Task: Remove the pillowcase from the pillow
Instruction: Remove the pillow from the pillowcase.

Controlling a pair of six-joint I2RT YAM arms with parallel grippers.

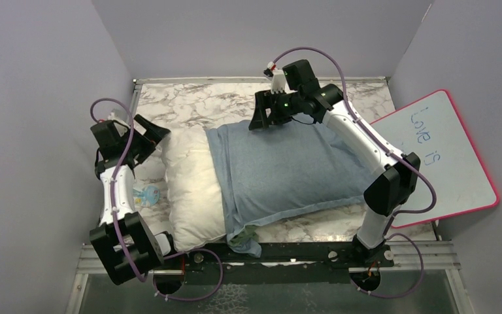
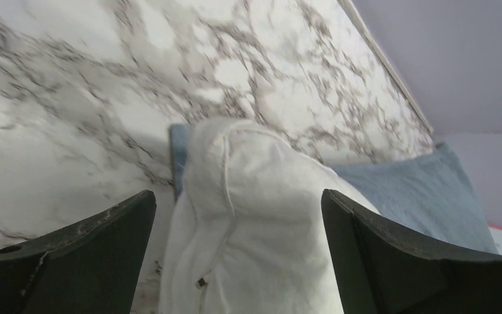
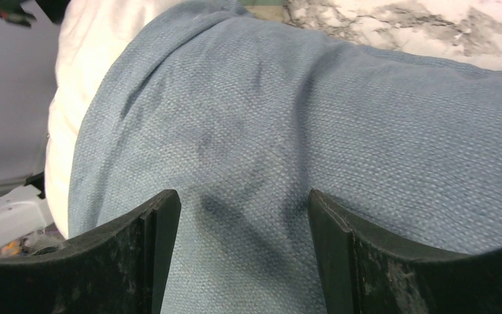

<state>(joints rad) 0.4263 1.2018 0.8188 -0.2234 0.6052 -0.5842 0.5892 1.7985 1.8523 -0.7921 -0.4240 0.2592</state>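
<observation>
The white pillow (image 1: 189,190) lies across the marble table, its left end bare. The grey-blue pillowcase (image 1: 287,170) covers the rest, and an olive corner shows at its near edge. My left gripper (image 1: 153,134) is open beside the pillow's far left corner; in the left wrist view that corner of the pillow (image 2: 255,216) sits between and beyond the wide fingers of the gripper (image 2: 238,196), with the pillowcase (image 2: 418,190) behind it. My right gripper (image 1: 261,118) hovers open over the far edge of the pillowcase (image 3: 301,118). Nothing is between its fingers, and the gripper (image 3: 242,196) casts shadows on the cloth. The pillow (image 3: 72,98) shows at the left.
A pink-rimmed whiteboard (image 1: 444,157) with writing leans at the right, next to the right arm's elbow. Grey walls close in the left, back and right. A small pale blue object (image 1: 147,194) lies under the left arm. Bare marble table (image 1: 196,101) shows behind the pillow.
</observation>
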